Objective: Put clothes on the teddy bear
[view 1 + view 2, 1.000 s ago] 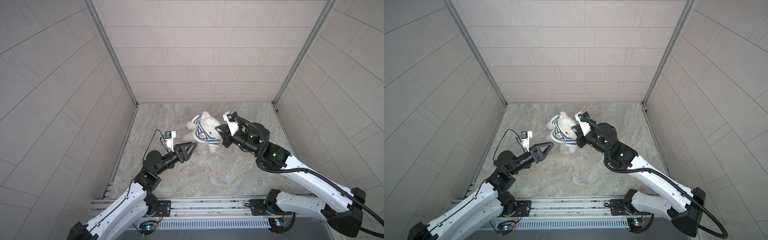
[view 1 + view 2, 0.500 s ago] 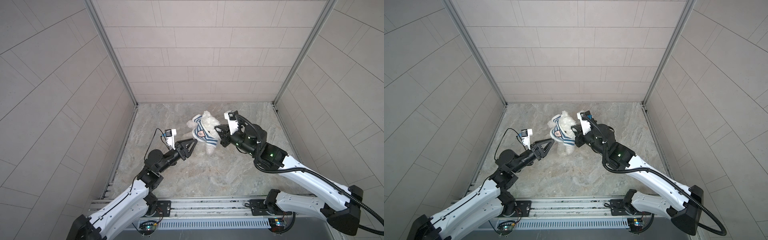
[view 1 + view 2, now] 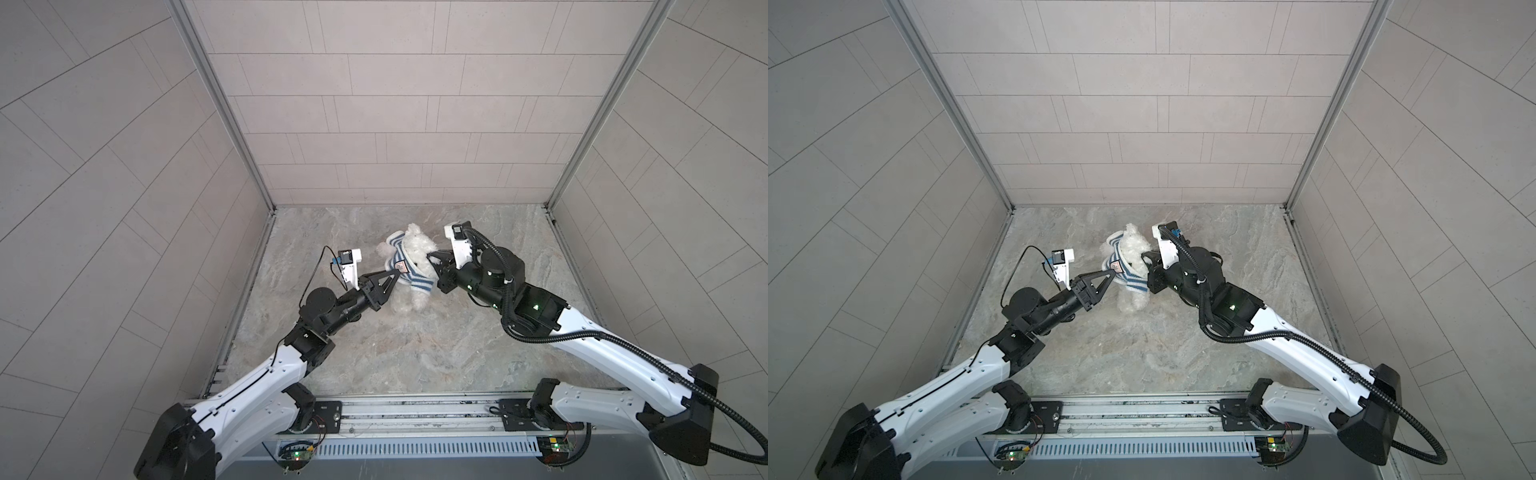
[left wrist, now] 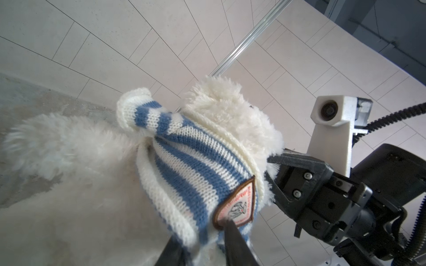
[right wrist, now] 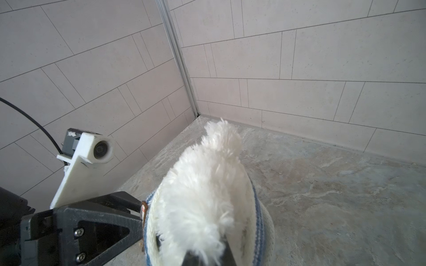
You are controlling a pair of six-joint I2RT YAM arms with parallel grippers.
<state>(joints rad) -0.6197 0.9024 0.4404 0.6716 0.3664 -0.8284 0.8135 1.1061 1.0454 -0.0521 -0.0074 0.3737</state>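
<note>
The left hand (image 3: 395,272) has its two dark fingers drawn narrow, nipping a fold of the striped sweater (image 3: 409,277) at its lower edge; in the left wrist view one fingertip (image 4: 230,230) touches the bottom corner of a brown-edged badge (image 4: 237,207) sewn on the knit. In both top views this hand (image 3: 1111,272) comes in low from the left. Opposite it, the right hand (image 3: 434,258) is pinched shut on the teddy bear (image 3: 417,248), its fingers buried in the fluffy white fur just beside the sweater's ribbed collar; the right wrist view shows the fur (image 5: 202,184) rising out of that collar straight in front of the hand (image 5: 207,255), though whether some knit is caught as well cannot be told. The bear is held between the two hands, toward the back middle of the marbled grey worktop (image 3: 415,353), with the blue-and-white sweater (image 3: 1126,279) around its body, one sleeve (image 4: 138,110) sticking out to the side, and a bare white leg (image 3: 409,300) reaching down toward the worktop. Whether the leg rests on the surface cannot be told. Each arm carries a small white camera block above its hand. Pale tiled walls (image 3: 395,104) close in the worktop on three sides, and both white arms rise from a metal rail (image 3: 415,415) at the near edge.
</note>
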